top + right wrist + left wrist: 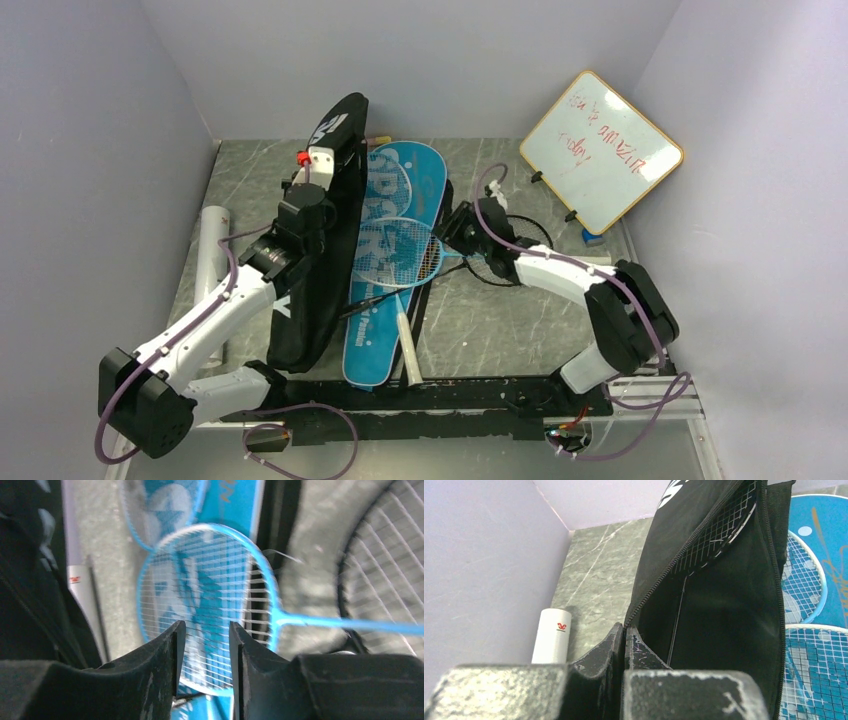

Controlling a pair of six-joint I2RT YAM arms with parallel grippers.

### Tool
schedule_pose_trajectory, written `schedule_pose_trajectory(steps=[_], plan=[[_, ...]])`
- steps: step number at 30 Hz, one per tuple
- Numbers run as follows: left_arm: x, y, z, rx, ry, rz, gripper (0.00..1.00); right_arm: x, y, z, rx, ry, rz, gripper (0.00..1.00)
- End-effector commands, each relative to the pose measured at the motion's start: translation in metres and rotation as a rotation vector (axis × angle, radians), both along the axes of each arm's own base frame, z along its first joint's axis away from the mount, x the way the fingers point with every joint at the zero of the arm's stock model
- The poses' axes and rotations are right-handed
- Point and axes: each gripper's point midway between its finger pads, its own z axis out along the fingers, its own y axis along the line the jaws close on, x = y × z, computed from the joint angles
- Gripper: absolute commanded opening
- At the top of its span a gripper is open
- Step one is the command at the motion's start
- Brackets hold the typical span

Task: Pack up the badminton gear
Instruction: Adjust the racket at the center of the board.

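The blue bag lay flat in the middle of the grey marbled table. Large white block letters ran along it, but they were too broken up by what lay on top to read for sure. A light-blue racket rested with its head on the middle of that bag, and a second light-blue racket lay on the bag's far part.

Just left of the blue bag stood the black bag, propped on its edge. It had white lettering near its far tip (only a fragment showed). Its zip was open, with a black-framed racket inside. The left gripper was clamped tight on the bag's zip edge.

Further left of the blue bag, past the black bag, a white tube with a small red logo lay against the side wall, so little bare table was left there.

Right of the blue bag, the right gripper hovered over the light-blue racket's head. Its fingers were parted and nothing was pinched between them. Beyond it a loose black racket lay on the table. The orange-rimmed whiteboard leaned in the far right corner, and its red handwriting was illegible. The widest free surface was near and to the right of the blue bag.
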Motion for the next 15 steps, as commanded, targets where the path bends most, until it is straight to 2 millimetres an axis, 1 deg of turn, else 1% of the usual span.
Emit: schedule_pose_trajectory(steps=[1, 3, 4, 5, 12, 15], plan=[[0.003, -0.004, 0.015, -0.094, -0.067, -0.030, 0.05, -0.015, -0.040, -0.019, -0.048, 0.058, -0.166, 0.37], [0.004, -0.009, 0.014, -0.107, -0.060, -0.051, 0.05, -0.019, -0.046, -0.025, -0.051, 0.071, -0.196, 0.23], [0.004, -0.010, 0.013, -0.109, -0.055, -0.058, 0.05, -0.021, -0.048, -0.028, -0.054, 0.081, -0.204, 0.09], [0.004, -0.012, 0.012, -0.114, -0.053, -0.064, 0.05, -0.021, -0.049, -0.032, -0.061, 0.093, -0.208, 0.00], [0.004, -0.014, 0.009, -0.118, -0.050, -0.081, 0.05, -0.018, -0.044, -0.053, -0.092, 0.162, -0.202, 0.00], [0.003, -0.012, 0.009, -0.116, -0.050, -0.072, 0.05, -0.016, -0.042, -0.063, -0.106, 0.191, -0.209, 0.00]])
